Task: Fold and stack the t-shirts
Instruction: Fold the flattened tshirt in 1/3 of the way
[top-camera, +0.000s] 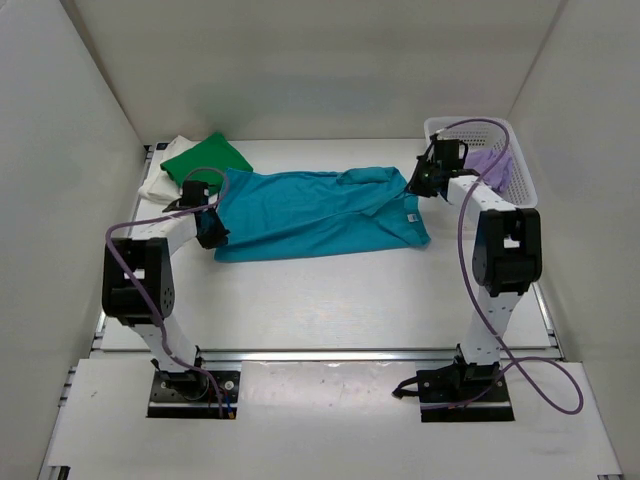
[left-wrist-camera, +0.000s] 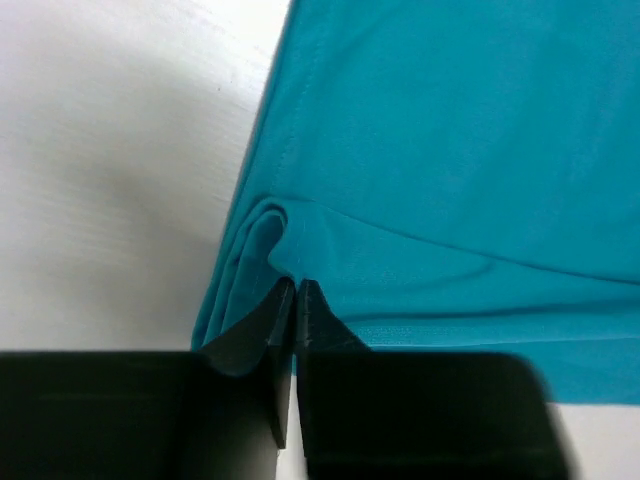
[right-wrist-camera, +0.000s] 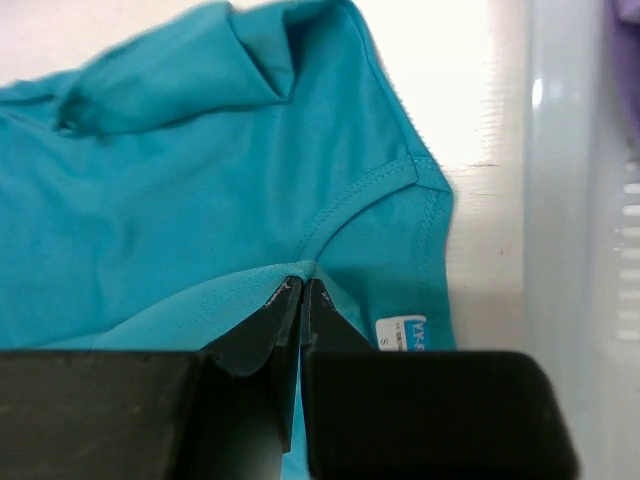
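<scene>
Pinches a bunched fold at the hem corner of the teal t-shirt with the left jaws, clenched tight. Pinches cloth beside the neckline, near the white label, with the right jaws, likewise clenched. Holds the shirt spread on the desk, between the green t-shirt overlapping the cream-white t-shirt far left and the lilac t-shirt in the mesh basket far right.

Overhead view bright, sharp, evenly lit from above; thin shadow on the desk under the shirt; left wrist view: soft grey shadow left of the shirt, left hand blurred; right wrist view: glare right of the shirt, basket unfocused.
</scene>
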